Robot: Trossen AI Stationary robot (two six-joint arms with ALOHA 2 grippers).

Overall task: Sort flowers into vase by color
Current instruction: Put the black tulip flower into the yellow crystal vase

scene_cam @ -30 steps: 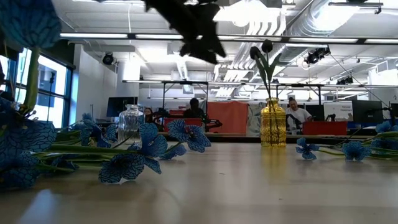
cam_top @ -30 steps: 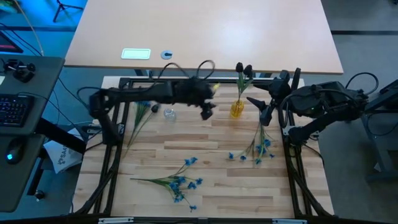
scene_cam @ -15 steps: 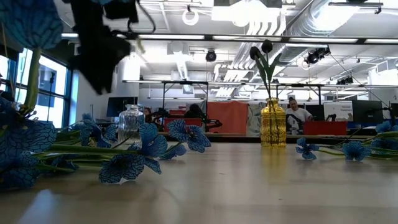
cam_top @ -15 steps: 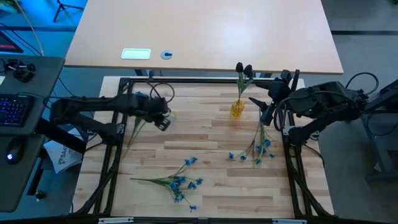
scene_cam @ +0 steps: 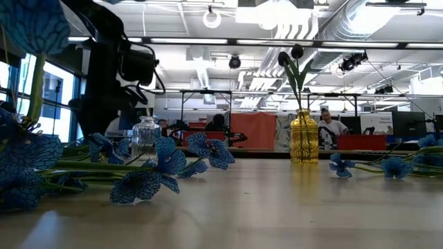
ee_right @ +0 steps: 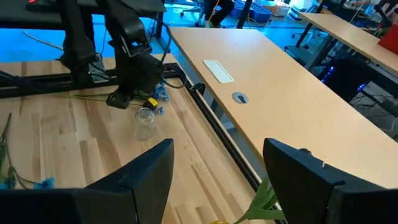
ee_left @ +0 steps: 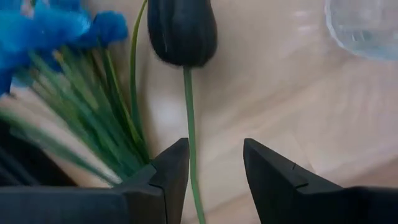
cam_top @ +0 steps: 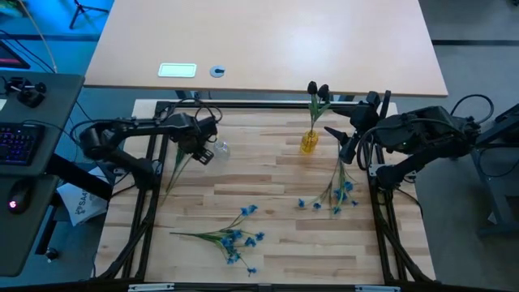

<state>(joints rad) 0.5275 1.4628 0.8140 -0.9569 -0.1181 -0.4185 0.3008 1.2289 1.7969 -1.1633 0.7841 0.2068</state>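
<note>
I see my left pincer [ee_left: 214, 180] released over a dark bud [ee_left: 181, 31] beside the clear jar [cam_top: 220, 149]; blue sprigs [ee_left: 37, 31] crowd it. Right pincer [ee_right: 217, 180] (also released) waits by the yellow vase [cam_top: 308, 143].

Dark bud [ee_left: 182, 30] in left wrist view: top running off picture edge, stem passing out of frame between left hand [ee_left: 216, 167] fingers. Blue blossoms [ee_left: 46, 28] beside it blurring, cut off at edge. Clear vase [ee_left: 367, 25] showing only partly at corner. Low view: nearest blue flowers [scene_cam: 31, 149] blurring, cropped at edge; left arm hiding part of room behind. Right hand [ee_right: 217, 163] fingers running off frame.
</note>
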